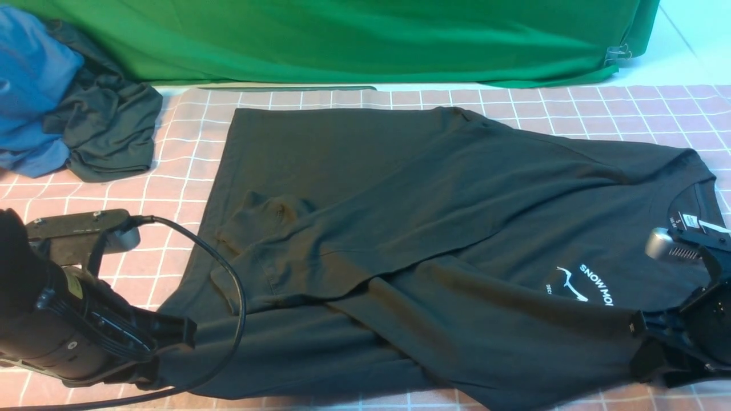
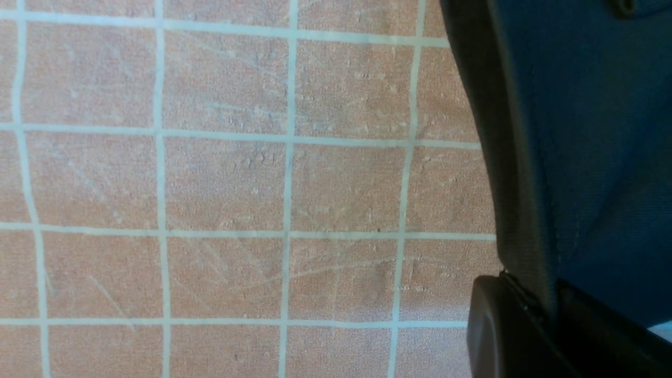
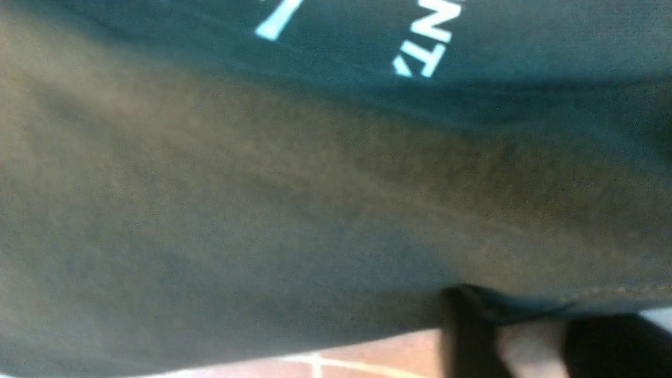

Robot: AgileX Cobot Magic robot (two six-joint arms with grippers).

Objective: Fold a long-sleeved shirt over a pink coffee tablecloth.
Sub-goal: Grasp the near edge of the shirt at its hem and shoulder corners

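Left jaws are clamped: left gripper (image 1: pixel 165 348) pinches the near-left hem corner of the long-sleeved shirt (image 1: pixel 400 200). The left wrist view shows the dark hem (image 2: pixel 525 184) running into the finger (image 2: pixel 504 325), with bare grid cloth beside it.

Right gripper (image 1: pixel 637 348) sits at the shirt's near-right edge, just beside the white print (image 1: pixel 582 282). The right wrist view is blurred. The hem lies over one dark finger (image 3: pixel 462 331), and I can't tell whether the jaws are closed on it.

Shirt lies spread sideways on the pink coffee tablecloth (image 1: pixel 188 142), with its collar (image 1: pixel 697 194) to the robot's right and hem to the left. One sleeve (image 1: pixel 354 251) is folded diagonally across the body.

Far left is a dark garment (image 1: pixel 108 131) bunched with blue cloth (image 1: pixel 28 85). Green cloth (image 1: pixel 342 40) runs along the back.
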